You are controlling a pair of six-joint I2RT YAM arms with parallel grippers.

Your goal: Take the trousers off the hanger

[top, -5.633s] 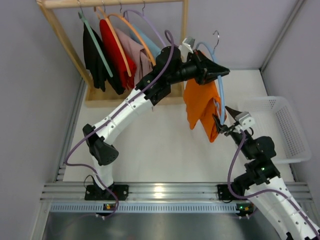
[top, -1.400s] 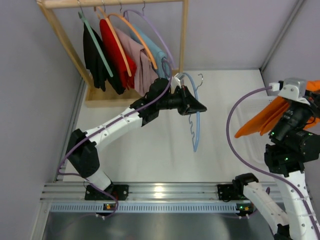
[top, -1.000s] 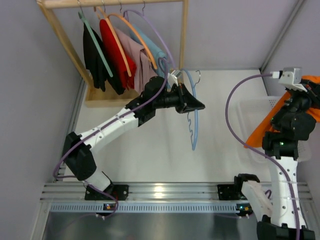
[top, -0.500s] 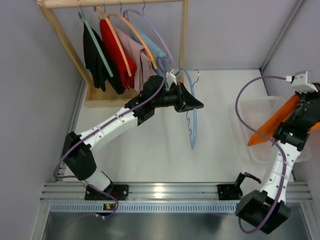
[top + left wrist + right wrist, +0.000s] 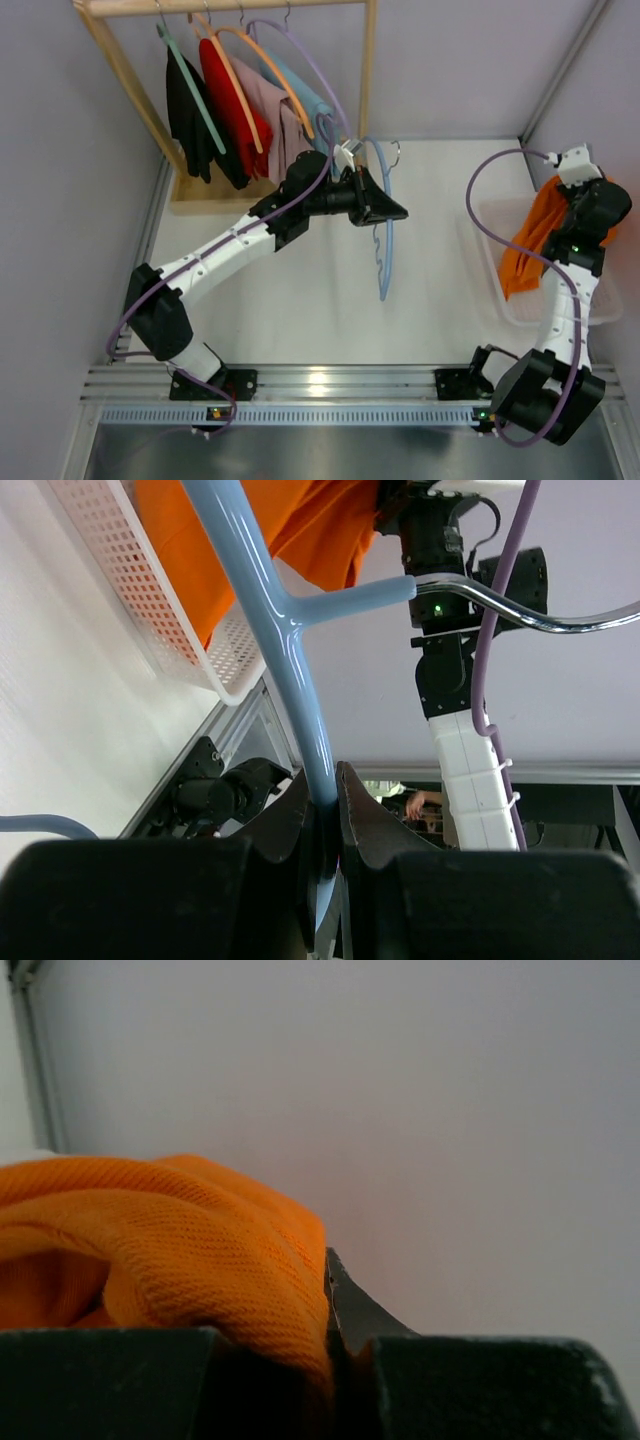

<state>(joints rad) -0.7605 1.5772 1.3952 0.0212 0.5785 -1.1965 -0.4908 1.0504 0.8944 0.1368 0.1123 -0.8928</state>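
Nearest the arm bases, a stretch of worktop (image 5: 430, 310) is lying between the two arms. Just beyond it on the right, the right claw (image 5: 330, 1305) is clamping shut on a fold of the trousers (image 5: 522, 250). The orange cloth is hanging loose from the claw over the white basket (image 5: 487, 262); whether its lower end is touching the basket I cannot tell. At about the same depth in the middle, the left claw (image 5: 322, 780) is pinching shut on one arm of the hanger (image 5: 384, 250), just below the neck. The hanger is dangling bare above the worktop, well apart from the trousers. Farthest back, the wooden rack (image 5: 230, 6) is carrying other garments. Judging from this, the pulling-off is done, and the step in hand is setting the trousers down. The next move is probably calling for lowering the cloth into the basket and opening the right claw, with the hanger held clear.
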